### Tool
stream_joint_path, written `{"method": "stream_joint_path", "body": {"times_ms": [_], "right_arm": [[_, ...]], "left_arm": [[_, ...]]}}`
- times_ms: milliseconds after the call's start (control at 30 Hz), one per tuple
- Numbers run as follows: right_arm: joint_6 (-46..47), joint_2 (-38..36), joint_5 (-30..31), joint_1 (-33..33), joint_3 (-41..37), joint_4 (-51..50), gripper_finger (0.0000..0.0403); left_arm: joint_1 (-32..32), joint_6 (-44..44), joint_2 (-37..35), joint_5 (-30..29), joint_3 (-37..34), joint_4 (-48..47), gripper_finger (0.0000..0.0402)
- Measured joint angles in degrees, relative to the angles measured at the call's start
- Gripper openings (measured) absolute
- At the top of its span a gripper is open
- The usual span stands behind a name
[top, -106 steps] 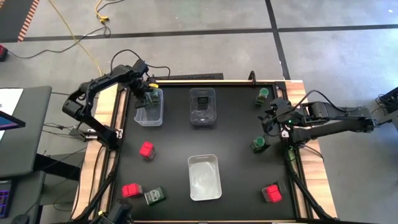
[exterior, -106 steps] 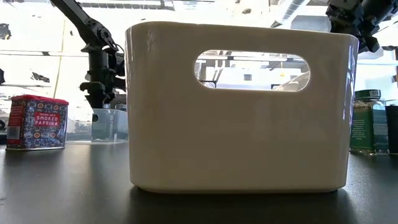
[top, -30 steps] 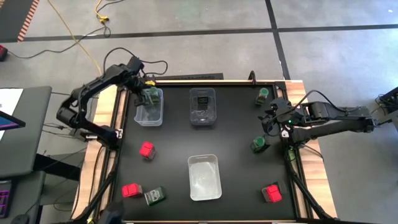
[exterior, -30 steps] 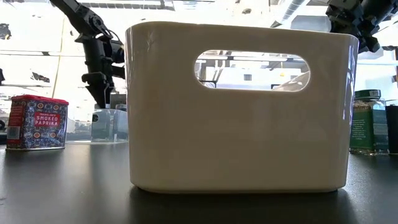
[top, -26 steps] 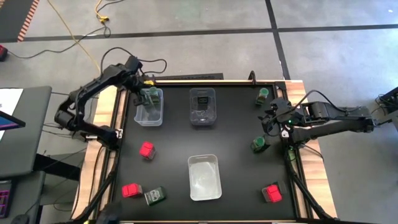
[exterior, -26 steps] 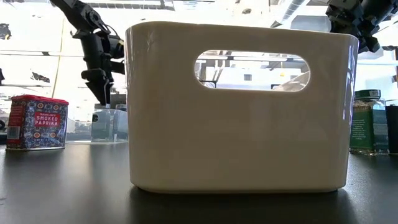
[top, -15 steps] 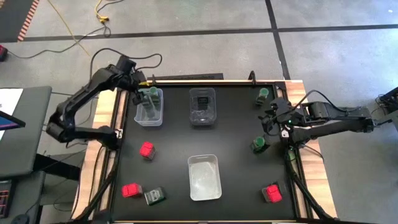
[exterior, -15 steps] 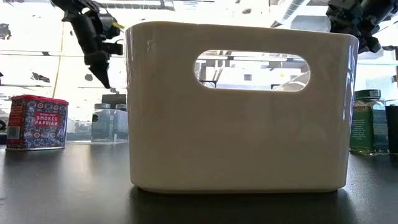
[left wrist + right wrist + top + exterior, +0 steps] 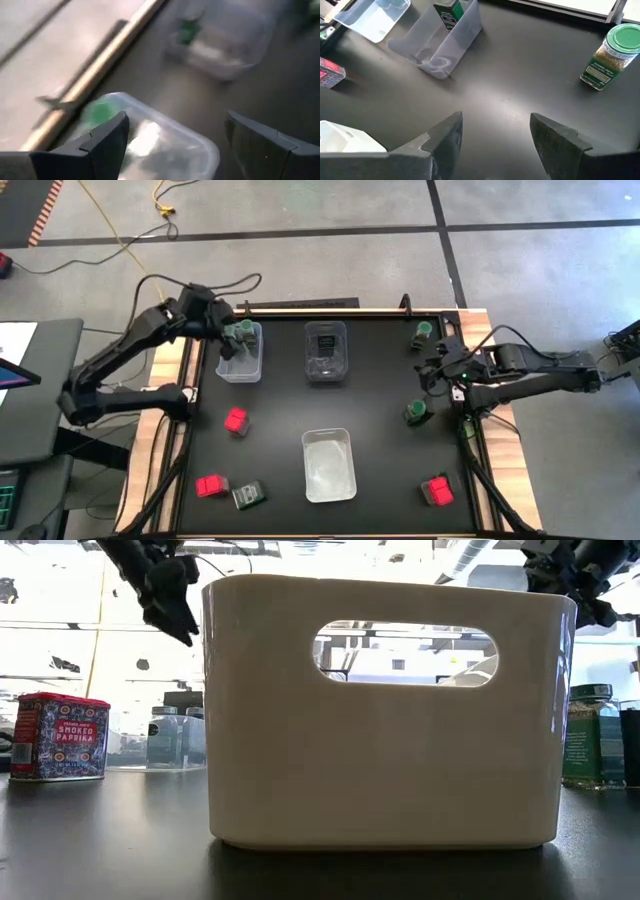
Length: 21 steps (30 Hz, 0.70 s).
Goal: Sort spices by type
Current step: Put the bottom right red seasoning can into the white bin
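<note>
My left gripper (image 9: 226, 328) hangs open and holds nothing, above the far left corner of the clear bin (image 9: 240, 365) at the table's far left. A green-lidded jar (image 9: 243, 331) stands in that bin, its lid (image 9: 100, 111) showing below the fingers. My right gripper (image 9: 432, 375) waits open above the table's right side, between two green-lidded jars (image 9: 423, 333) (image 9: 418, 413) that stand on the table. The middle far bin (image 9: 326, 365) holds a dark box (image 9: 449, 14). Red packets (image 9: 236, 420) (image 9: 211, 485) (image 9: 437, 490) and a dark box (image 9: 248, 496) lie on the table.
A white bin (image 9: 329, 470) stands near the table's front middle and fills most of the low view (image 9: 390, 710). The wooden table rim (image 9: 190, 355) runs beside the left bin. Bare black tabletop (image 9: 380, 410) lies between the bins and the right arm.
My left gripper has risen out of the far left bin, rolling as it went. It has opened wider. The green-lidded jar stays standing in the bin.
</note>
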Motion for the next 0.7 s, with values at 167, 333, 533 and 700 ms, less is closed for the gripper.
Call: {"method": "stream_joint_path", "body": {"times_ms": [167,333,533,700], "right_arm": [[-1.5,2.2,0.0,0.0,0.0,0.0,0.026],[-1.9,5.0,0.0,0.0,0.0,0.0,0.026],[-2.1,7.3,-0.1,0.2,0.0,0.0,0.026],[-4.3,7.5,-0.3,0.2,0.0,0.1,0.026]], "left_arm": [[-11.9,-7.9,-1.4,0.4,-3.5,5.9,0.0312],[-25.5,-18.3,-1.9,-11.4,-8.0,19.0,0.0312],[-39.4,-21.3,0.1,-21.5,-11.9,30.3,0.0312],[-45.9,-20.7,3.4,-22.2,-12.2,30.9,0.0312]]}}
